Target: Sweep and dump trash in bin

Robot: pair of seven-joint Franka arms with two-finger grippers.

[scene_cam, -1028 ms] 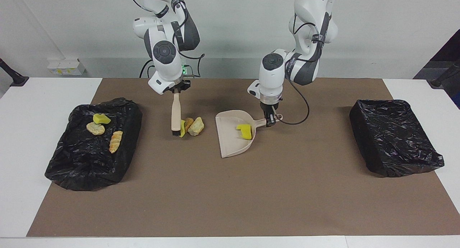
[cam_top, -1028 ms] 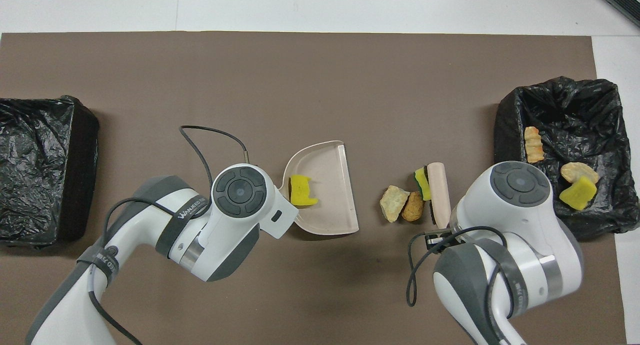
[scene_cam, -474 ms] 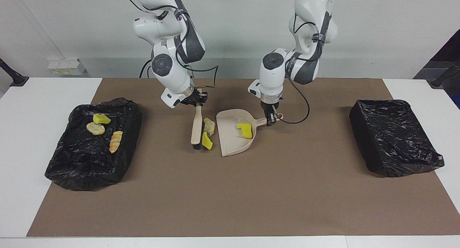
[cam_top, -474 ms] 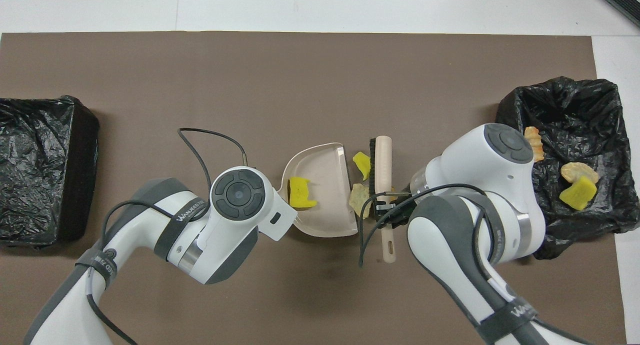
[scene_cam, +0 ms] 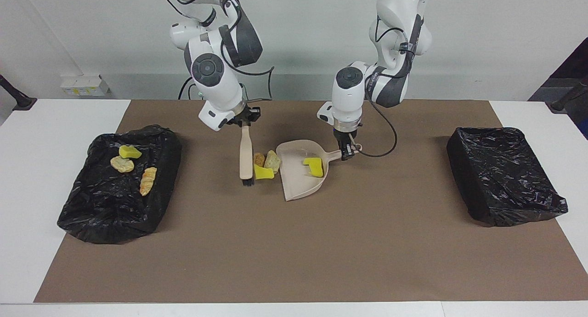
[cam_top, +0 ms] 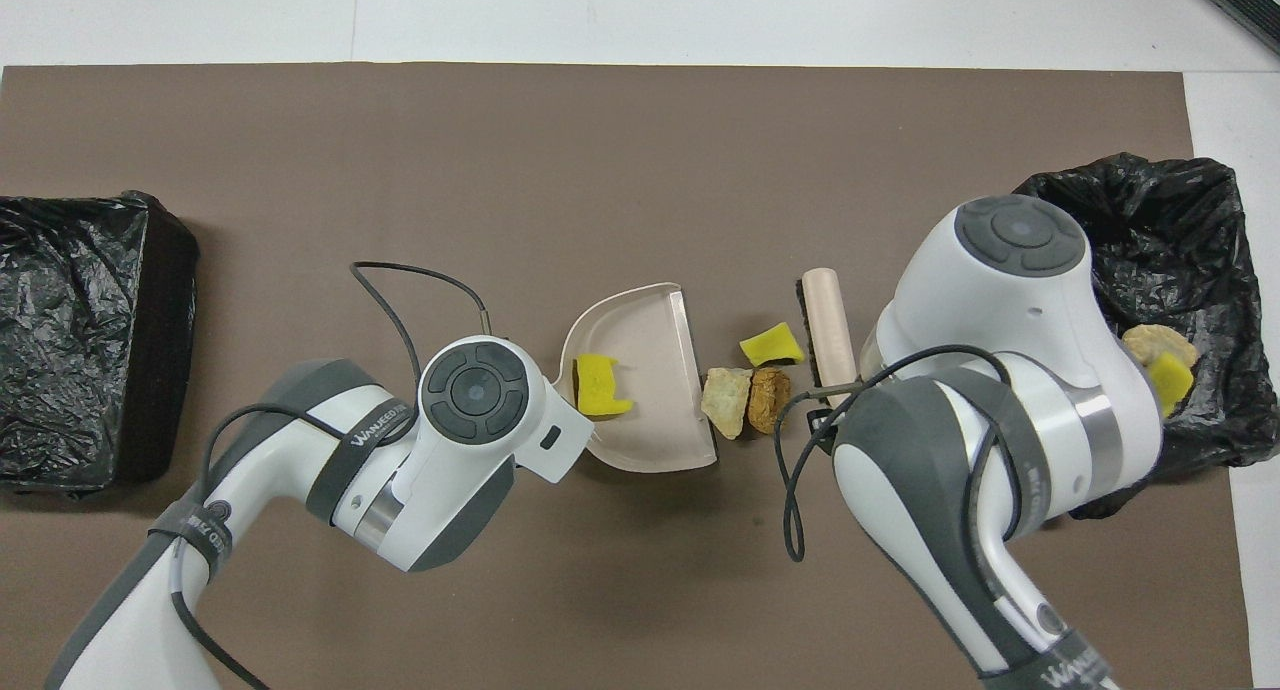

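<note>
Left gripper (scene_cam: pixel 345 154): fingers clamped on dustpan (scene_cam: pixel 298 181) handle | Right gripper (scene_cam: pixel 245 124): fingers clamped on brush (scene_cam: pixel 246 156) handle | Trash: three chunks (scene_cam: pixel 265 164) between brush and dustpan mouth; one chunk (scene_cam: pixel 314 166) in dustpan; three (scene_cam: pixel 130 165) in bin (scene_cam: pixel 92 211) at right arm's end

- I see three loose chunks (scene_cam: pixel 265 165), one yellow, one beige, one brown, just beside the dustpan (scene_cam: pixel 294 179) mouth.
- One yellow chunk (scene_cam: pixel 313 166) lies in it.
- Three chunks (scene_cam: pixel 131 166) sit in the bin (scene_cam: pixel 92 211).
</note>
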